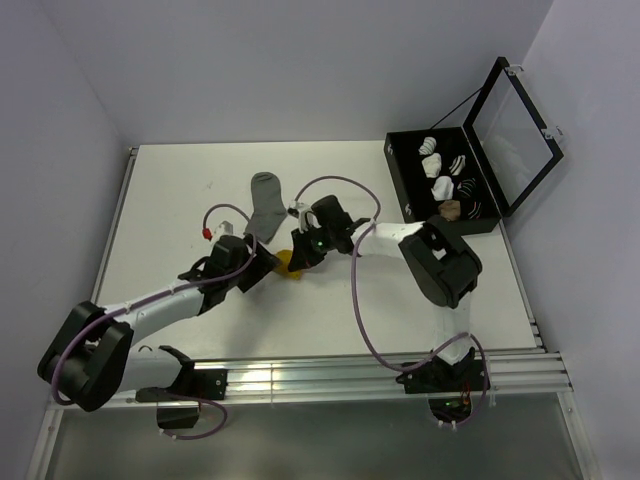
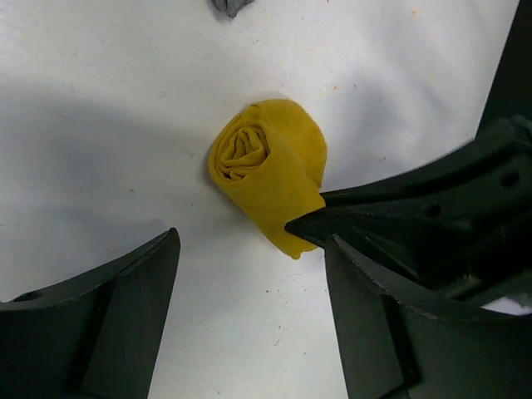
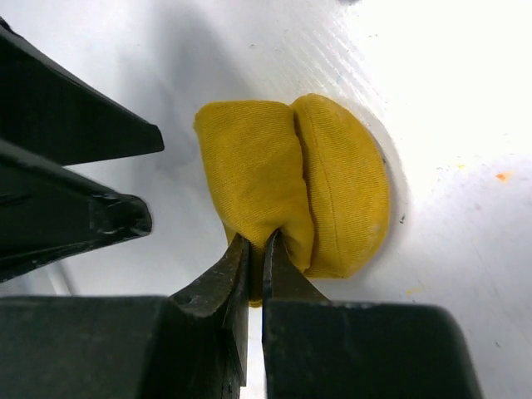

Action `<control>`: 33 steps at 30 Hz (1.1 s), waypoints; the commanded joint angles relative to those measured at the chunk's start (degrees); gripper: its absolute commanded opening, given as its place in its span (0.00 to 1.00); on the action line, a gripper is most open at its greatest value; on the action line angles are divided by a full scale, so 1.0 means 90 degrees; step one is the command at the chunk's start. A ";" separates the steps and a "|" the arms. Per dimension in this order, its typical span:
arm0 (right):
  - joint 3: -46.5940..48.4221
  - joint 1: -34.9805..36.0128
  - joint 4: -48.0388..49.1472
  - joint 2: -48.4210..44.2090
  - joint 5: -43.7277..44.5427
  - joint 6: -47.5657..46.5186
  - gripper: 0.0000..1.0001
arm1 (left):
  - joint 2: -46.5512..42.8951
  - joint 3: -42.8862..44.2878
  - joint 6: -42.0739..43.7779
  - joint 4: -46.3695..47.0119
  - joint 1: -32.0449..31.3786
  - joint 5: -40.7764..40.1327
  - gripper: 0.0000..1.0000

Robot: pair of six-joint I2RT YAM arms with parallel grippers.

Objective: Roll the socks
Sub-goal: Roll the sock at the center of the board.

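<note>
The mustard-yellow sock (image 2: 270, 166) lies rolled into a bundle on the white table, its spiral end facing the left wrist camera. My right gripper (image 3: 256, 249) is shut on a fold of fabric at the roll's loose end (image 2: 301, 233). My left gripper (image 2: 249, 299) stands open just short of the roll, with only bare table between its fingers (image 2: 125, 316). From above, both grippers (image 1: 268, 262) (image 1: 298, 256) meet over the yellow sock (image 1: 289, 265) near the table's middle. The grey sock (image 1: 267, 203) lies flat just behind them, its tip (image 2: 229, 7) showing at the top of the left wrist view.
A black case (image 1: 405, 190) with its lid raised stands at the back right, holding white and striped sock bundles; a tan bundle (image 1: 450, 210) sits at its near edge. Purple cables loop over both arms. Side walls close in the table.
</note>
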 commanded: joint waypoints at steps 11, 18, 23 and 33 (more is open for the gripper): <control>0.0539 -0.0605 -0.1102 0.1194 -0.2153 0.0948 0.00 | 0.0241 -0.0487 -0.0405 0.1292 -0.0022 -0.0287 0.71; 0.0559 -0.0645 -0.1131 0.1253 -0.2076 0.1017 0.00 | 0.0807 -0.0468 -0.0561 0.1722 -0.0022 -0.0111 0.70; 0.0462 -0.0644 -0.0985 0.1077 -0.1871 0.0997 0.00 | 0.0993 -0.0546 -0.0737 0.1673 -0.0022 -0.0121 0.62; -0.0290 -0.0537 -0.0312 0.0063 -0.1022 0.0910 0.19 | 0.1423 -0.0282 -0.0523 0.1273 -0.0022 0.0084 0.19</control>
